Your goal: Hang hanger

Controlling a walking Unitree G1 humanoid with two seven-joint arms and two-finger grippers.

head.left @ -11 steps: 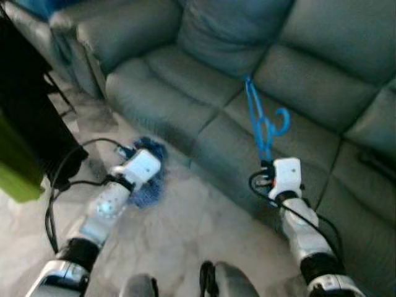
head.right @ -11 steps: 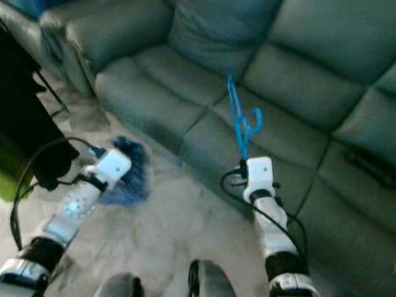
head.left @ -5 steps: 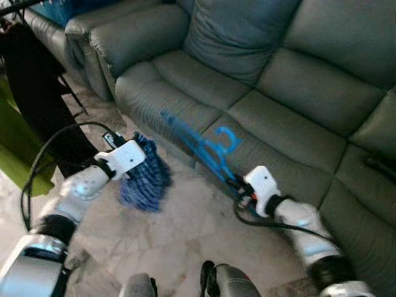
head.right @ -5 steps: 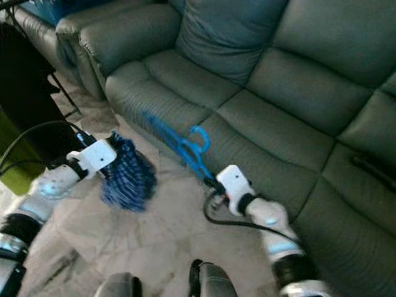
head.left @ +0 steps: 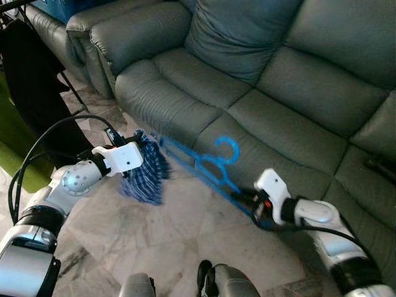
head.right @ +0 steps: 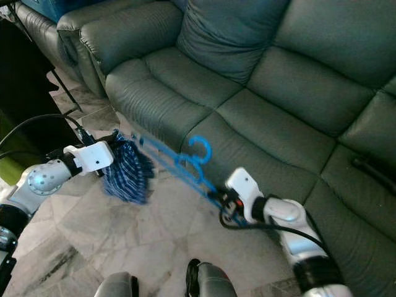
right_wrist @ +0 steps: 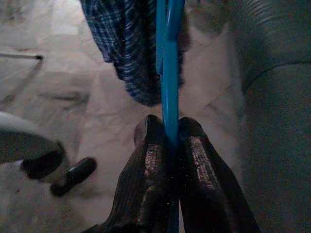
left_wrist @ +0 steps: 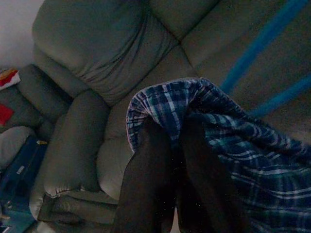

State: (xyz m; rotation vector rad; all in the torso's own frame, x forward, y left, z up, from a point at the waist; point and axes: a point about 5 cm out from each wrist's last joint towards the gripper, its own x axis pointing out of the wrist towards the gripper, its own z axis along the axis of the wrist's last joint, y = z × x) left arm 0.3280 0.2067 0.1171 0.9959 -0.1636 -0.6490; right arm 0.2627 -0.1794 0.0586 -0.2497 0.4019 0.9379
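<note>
The right pincer (right_wrist: pixel 170 141) squeezes the thin blue plastic hanger (head.left: pixel 204 164); left pincer (left_wrist: pixel 170 145) pinches blue checked cloth (head.left: pixel 148 173); slide gently

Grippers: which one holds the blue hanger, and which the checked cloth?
The right gripper is clamped on the blue hanger; the left gripper pinches the blue checked cloth above the floor.

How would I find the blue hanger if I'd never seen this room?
Look at the big grey-green sofa, then down to the floor before it. The right claw pinches the hanger, thin, bright blue, with a curly hook, unlike the checked cloth beside it.
</note>
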